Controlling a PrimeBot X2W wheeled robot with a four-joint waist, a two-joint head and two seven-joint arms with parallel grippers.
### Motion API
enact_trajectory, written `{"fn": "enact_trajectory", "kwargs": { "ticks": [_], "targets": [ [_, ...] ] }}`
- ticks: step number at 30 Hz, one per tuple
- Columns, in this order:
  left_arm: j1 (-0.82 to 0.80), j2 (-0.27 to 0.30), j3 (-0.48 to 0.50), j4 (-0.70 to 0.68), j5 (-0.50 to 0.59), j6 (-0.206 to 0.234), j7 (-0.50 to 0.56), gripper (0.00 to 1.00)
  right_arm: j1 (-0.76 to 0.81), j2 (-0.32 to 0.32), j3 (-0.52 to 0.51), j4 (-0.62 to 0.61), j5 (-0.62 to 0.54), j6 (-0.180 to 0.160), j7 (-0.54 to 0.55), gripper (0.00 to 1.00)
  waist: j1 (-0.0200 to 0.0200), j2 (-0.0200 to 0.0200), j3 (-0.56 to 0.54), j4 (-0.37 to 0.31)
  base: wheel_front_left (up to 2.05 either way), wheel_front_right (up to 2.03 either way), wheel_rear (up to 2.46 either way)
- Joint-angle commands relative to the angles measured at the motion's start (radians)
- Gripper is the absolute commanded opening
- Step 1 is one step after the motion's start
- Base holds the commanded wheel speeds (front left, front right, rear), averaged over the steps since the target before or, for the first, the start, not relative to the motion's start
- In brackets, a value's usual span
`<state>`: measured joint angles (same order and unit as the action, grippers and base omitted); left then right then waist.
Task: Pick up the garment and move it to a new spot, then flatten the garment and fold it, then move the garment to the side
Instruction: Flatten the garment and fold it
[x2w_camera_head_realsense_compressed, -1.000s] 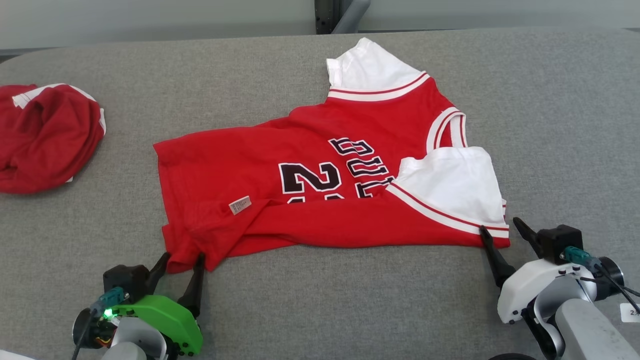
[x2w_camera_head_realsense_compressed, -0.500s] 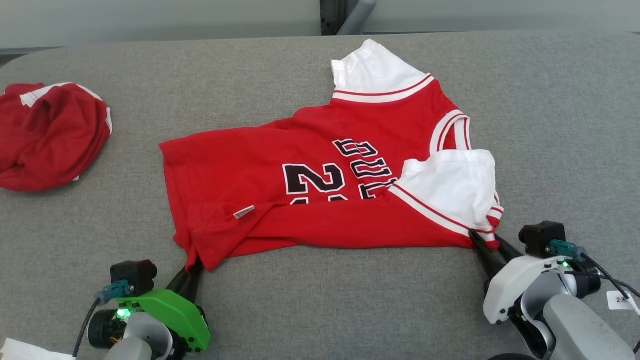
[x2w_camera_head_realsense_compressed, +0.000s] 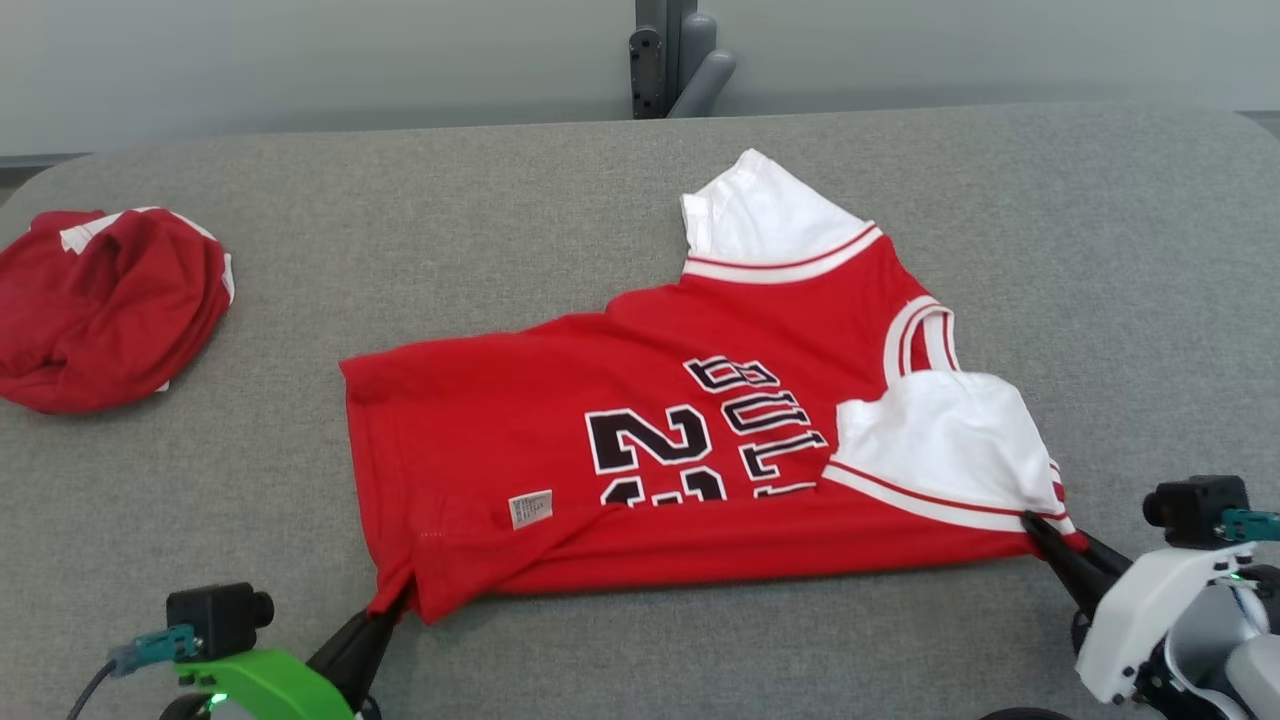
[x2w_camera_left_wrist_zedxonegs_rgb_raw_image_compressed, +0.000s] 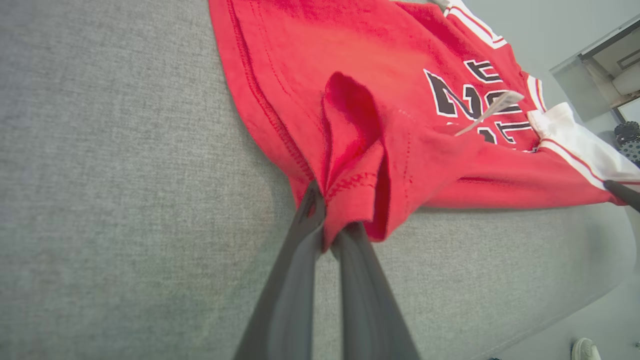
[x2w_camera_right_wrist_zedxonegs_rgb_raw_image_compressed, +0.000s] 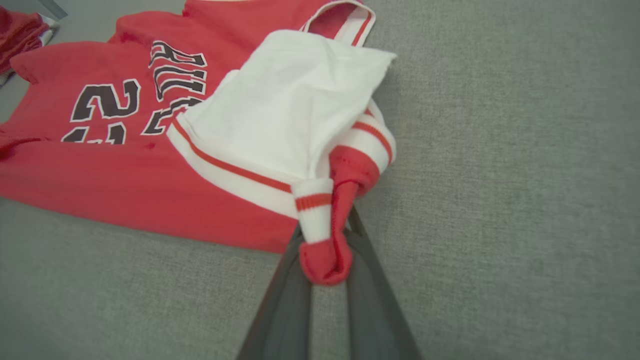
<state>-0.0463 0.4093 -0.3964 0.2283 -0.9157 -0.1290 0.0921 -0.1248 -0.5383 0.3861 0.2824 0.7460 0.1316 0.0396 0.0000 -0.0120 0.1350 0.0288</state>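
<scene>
A red jersey (x2w_camera_head_realsense_compressed: 640, 440) with white sleeves and black lettering lies spread on the grey table, partly folded along its near edge. My left gripper (x2w_camera_head_realsense_compressed: 385, 612) is shut on the jersey's near left hem corner (x2w_camera_left_wrist_zedxonegs_rgb_raw_image_compressed: 350, 200), which bunches between its fingers (x2w_camera_left_wrist_zedxonegs_rgb_raw_image_compressed: 300, 240). At the near right, my right gripper (x2w_camera_head_realsense_compressed: 1045, 530) is shut on the sleeve corner (x2w_camera_right_wrist_zedxonegs_rgb_raw_image_compressed: 325, 250), a red-and-white cuff wrapped between the dark fingers (x2w_camera_right_wrist_zedxonegs_rgb_raw_image_compressed: 370, 280). A white label (x2w_camera_head_realsense_compressed: 530, 508) shows on the folded flap.
A second red garment (x2w_camera_head_realsense_compressed: 105, 305) lies crumpled at the table's far left. A grey post (x2w_camera_head_realsense_compressed: 665, 60) stands behind the table's back edge. Bare grey table surface (x2w_camera_head_realsense_compressed: 1130, 260) spreads right of the jersey and along the front.
Both grippers went from open beside the jersey's near corners to shut on them and have drawn back toward me. The head camera shifted, so the whole scene sits lower.
</scene>
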Motion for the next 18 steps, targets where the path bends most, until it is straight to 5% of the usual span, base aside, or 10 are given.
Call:
{"fn": "enact_trajectory", "kwargs": {
  "ticks": [1, 7, 13, 14, 15, 16, 18],
  "targets": [
    [0.065, 0.036, 0.019, -0.084, -0.047, 0.003, 0.031, 0.00, 0.054, -0.043, -0.025, -0.054, 0.028, -0.002, 0.038, 0.00, 0.0000, 0.0120, -0.005, -0.007, 0.00, 0.00, 0.00],
    [0.245, 0.085, 0.031, -0.276, -0.151, 0.038, 0.114, 0.00, 0.197, -0.094, -0.099, -0.194, 0.087, -0.002, 0.139, 0.00, 0.0000, 0.0120, 0.019, -0.017, 0.00, 0.00, 0.00],
    [0.330, 0.041, 0.019, -0.292, -0.181, 0.080, 0.094, 0.00, 0.239, -0.053, -0.128, -0.185, 0.052, -0.002, 0.181, 0.00, 0.0000, 0.0120, 0.039, -0.026, 0.00, 0.00, 0.00],
    [0.329, 0.032, 0.023, -0.289, -0.180, 0.089, 0.086, 0.16, 0.233, -0.040, -0.132, -0.175, 0.043, -0.002, 0.186, 0.07, 0.0000, 0.0120, 0.040, -0.025, 0.00, 0.00, 0.00],
    [0.326, 0.028, 0.027, -0.288, -0.177, 0.096, 0.078, 0.46, 0.228, -0.031, -0.135, -0.167, 0.029, -0.002, 0.190, 0.45, 0.0000, 0.0120, 0.042, -0.023, 0.00, 0.00, 0.00],
    [0.316, 0.028, 0.031, -0.287, -0.168, 0.101, 0.071, 1.00, 0.221, -0.029, -0.142, -0.159, 0.017, -0.002, 0.196, 1.00, 0.0000, 0.0120, 0.044, -0.018, 0.00, 0.00, 0.00],
    [0.292, 0.036, 0.051, -0.286, -0.154, 0.117, 0.055, 1.00, 0.212, -0.031, -0.162, -0.156, -0.006, -0.002, 0.209, 1.00, 0.0000, 0.0120, 0.049, -0.008, 0.00, 0.00, 0.00]
  ]
}}
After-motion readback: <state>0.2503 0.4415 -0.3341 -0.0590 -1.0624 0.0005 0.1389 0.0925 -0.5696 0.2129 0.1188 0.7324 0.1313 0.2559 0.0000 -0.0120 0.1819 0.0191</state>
